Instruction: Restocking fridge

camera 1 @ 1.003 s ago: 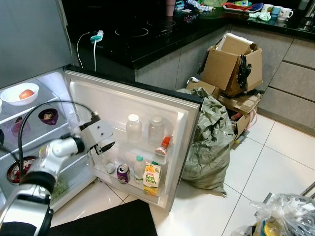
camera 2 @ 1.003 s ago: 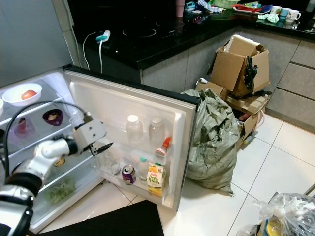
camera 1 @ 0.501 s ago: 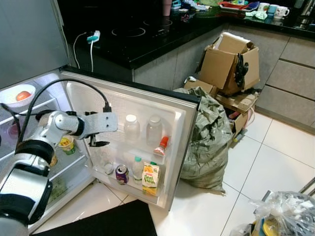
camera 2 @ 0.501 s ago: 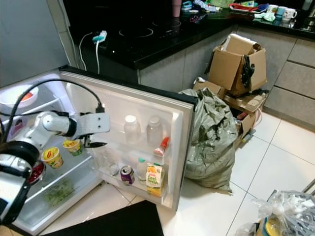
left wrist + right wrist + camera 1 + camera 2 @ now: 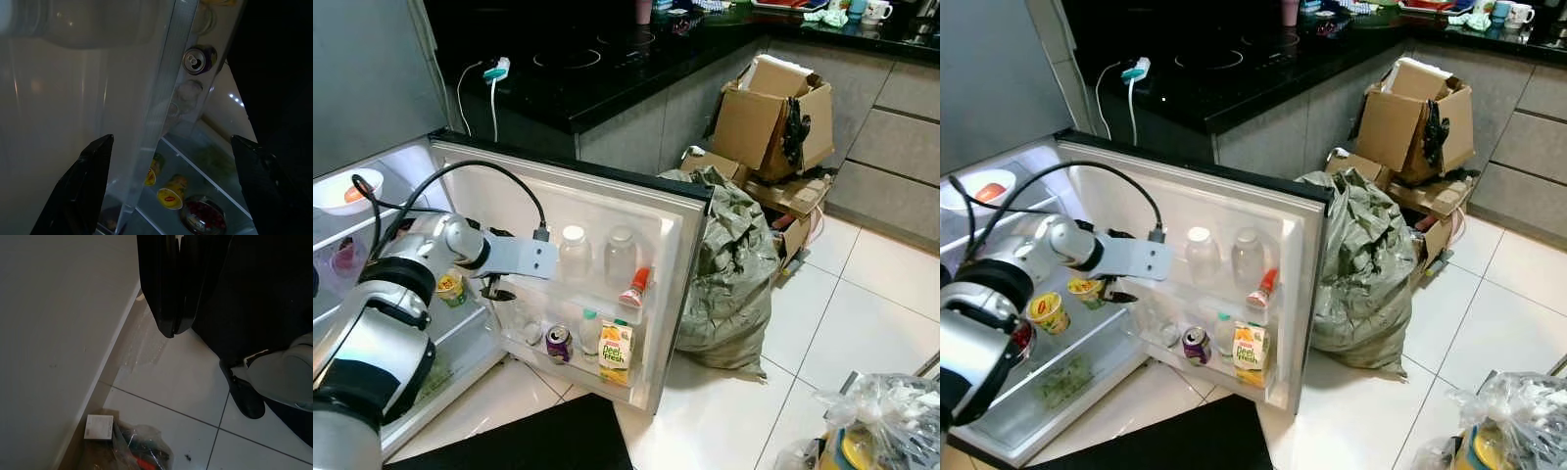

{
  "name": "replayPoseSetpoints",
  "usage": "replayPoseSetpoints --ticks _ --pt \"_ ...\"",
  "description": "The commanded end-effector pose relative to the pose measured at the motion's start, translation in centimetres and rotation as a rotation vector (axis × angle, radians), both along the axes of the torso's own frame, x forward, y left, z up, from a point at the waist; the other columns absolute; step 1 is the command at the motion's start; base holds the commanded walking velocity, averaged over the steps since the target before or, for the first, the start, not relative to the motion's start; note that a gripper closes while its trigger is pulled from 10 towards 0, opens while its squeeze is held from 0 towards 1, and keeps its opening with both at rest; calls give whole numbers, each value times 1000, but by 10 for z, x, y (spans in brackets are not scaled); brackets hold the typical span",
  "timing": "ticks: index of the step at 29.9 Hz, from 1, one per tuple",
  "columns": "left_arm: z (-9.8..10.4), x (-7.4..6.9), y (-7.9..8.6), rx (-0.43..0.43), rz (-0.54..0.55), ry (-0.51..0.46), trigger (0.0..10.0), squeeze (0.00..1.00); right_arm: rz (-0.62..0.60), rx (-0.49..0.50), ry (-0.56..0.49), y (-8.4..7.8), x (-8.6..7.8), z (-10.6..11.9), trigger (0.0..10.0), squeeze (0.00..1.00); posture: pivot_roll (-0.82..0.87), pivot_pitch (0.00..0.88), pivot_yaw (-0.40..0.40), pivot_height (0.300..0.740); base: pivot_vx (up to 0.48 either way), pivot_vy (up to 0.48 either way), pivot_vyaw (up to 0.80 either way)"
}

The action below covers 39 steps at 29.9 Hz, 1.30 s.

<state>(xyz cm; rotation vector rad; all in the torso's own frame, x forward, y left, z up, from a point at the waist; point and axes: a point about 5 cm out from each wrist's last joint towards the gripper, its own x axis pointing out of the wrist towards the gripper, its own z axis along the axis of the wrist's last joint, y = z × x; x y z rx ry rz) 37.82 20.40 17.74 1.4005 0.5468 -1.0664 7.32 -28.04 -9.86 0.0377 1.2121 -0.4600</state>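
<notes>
The small fridge's door [image 5: 607, 211] stands wide open. Its lower rack holds a purple can [image 5: 558, 345], a small bottle [image 5: 589, 333] and an orange juice carton [image 5: 616, 352]. The upper rack carries two clear bottles [image 5: 576, 253] and a red-capped bottle [image 5: 634, 289]. My left gripper [image 5: 497, 291] hangs at the hinge side of the door, close to its inner face. Seen from the left wrist, this gripper [image 5: 171, 186] is open, with the door's edge running between the fingers and nothing held. My right gripper [image 5: 171, 328] hangs shut over the floor tiles.
Yellow cups [image 5: 1046, 311] and a white bowl [image 5: 347, 191] sit on the fridge shelves. A stuffed green sack [image 5: 729, 264] leans beside the door, cardboard boxes [image 5: 773, 113] behind it. A plastic bag [image 5: 881, 421] lies at the near right, a black mat [image 5: 538, 441] underfoot.
My left arm has risen and reached right, its gripper staying near the door's inner face. The camera has shifted slightly.
</notes>
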Motion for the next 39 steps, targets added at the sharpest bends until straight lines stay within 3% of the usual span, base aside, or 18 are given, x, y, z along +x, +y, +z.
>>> replayPoseSetpoints --ticks 1,14,29,39 --pt "-6 2 -11 16 -20 -3 10000 0 -20 -6 -4 -2 -2 0 10000 0 -150 45 26 740 0 0 0" --pt "-16 4 -24 25 -30 -26 10000 0 -20 -14 -10 -5 -2 2 10000 0 -174 70 22 740 0 0 0" --pt "-24 3 -22 32 -11 -46 10000 0 -10 -26 57 -10 -36 -1 10000 0 -191 172 17 740 0 0 0" --pt "-24 4 -30 52 -49 -78 10000 0 -25 -28 50 -9 -38 -1 10000 0 -205 184 37 740 0 0 0"
